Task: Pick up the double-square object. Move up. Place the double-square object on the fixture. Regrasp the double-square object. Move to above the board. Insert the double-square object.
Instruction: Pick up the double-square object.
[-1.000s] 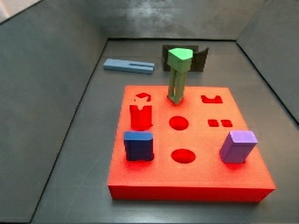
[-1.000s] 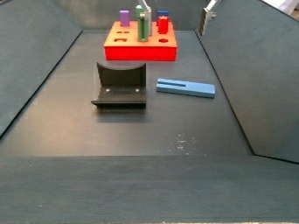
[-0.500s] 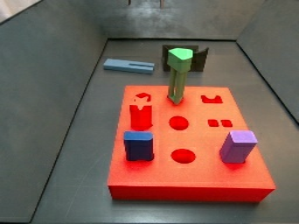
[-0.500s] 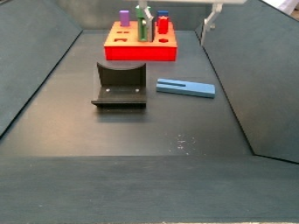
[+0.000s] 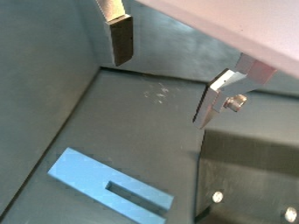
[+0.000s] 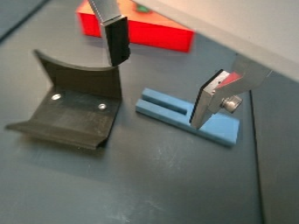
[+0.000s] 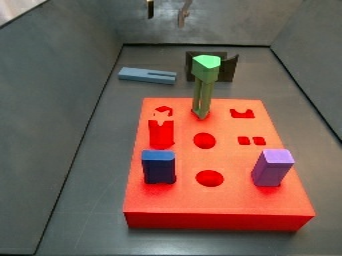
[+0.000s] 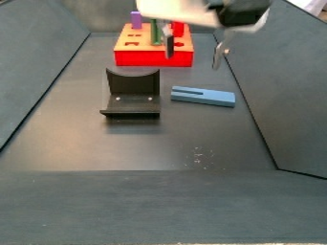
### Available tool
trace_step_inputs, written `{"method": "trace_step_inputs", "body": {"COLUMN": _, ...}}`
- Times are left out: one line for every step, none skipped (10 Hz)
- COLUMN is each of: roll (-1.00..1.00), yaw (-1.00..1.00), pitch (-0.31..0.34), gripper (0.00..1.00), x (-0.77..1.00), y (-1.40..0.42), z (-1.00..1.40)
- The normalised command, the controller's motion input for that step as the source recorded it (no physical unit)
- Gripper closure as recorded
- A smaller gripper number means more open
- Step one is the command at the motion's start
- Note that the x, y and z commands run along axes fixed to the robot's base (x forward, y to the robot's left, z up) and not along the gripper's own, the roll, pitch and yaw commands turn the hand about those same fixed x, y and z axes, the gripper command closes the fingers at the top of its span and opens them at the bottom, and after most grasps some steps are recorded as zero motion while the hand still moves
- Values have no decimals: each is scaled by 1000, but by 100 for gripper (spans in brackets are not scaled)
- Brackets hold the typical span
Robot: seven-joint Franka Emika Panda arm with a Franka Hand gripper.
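Note:
The double-square object (image 8: 205, 96), a slim slate-blue bar, lies flat on the dark floor beside the fixture (image 8: 130, 93). It also shows in a side view (image 7: 147, 75) and in both wrist views (image 5: 111, 182) (image 6: 187, 121). My gripper (image 8: 193, 59) hangs open and empty high over the bar, its jaws wide apart and touching nothing. It also shows at the top of a side view (image 7: 166, 18) and in both wrist views (image 5: 162, 92) (image 6: 158, 94). The red board (image 7: 234, 205) lies beyond the fixture (image 7: 214, 65).
A tall green peg (image 7: 203, 85), a dark-blue block (image 7: 158, 165) and a purple block (image 7: 273, 167) stand on the board. Sloping grey walls (image 8: 274, 86) enclose the floor on both sides. The fixture (image 6: 70, 109) sits close beside the bar.
My gripper has come lower in both side views, moving over the bar. The bar, fixture and board have not moved.

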Motion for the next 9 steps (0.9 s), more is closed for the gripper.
{"method": "trace_step_inputs", "body": {"roll": -27, "yaw": -1000, "pitch": -81, "gripper": 0, "x": 0, "y": -17, "z": -463}}
{"method": "trace_step_inputs", "body": {"roll": -51, "yaw": -1000, "pitch": -119, "gripper": 0, "x": -9, "y": -29, "z": -474}}
{"method": "trace_step_inputs", "body": {"roll": -49, "yaw": -1000, "pitch": -120, "gripper": 0, "x": -11, "y": -34, "z": -469}}
{"method": "trace_step_inputs", "body": {"roll": -56, "yaw": -1000, "pitch": -154, "gripper": 0, "x": -29, "y": -37, "z": -480}}
{"method": "trace_step_inputs", "body": {"roll": -116, "yaw": -949, "pitch": -244, "gripper": 0, "x": -89, "y": -83, "z": -431}}
{"method": "trace_step_inputs", "body": {"roll": -281, "yaw": -811, "pitch": -300, "gripper": 0, "x": -80, "y": -97, "z": -140}}
{"method": "trace_step_inputs", "body": {"roll": -500, "yaw": -631, "pitch": -299, "gripper": 0, "x": -54, "y": -63, "z": 0}}
{"method": "trace_step_inputs", "body": {"roll": -500, "yaw": -549, "pitch": -281, "gripper": 0, "x": -26, "y": -49, "z": 94}}
{"method": "trace_step_inputs", "body": {"roll": -500, "yaw": -491, "pitch": -257, "gripper": 0, "x": 0, "y": -60, "z": 169}}
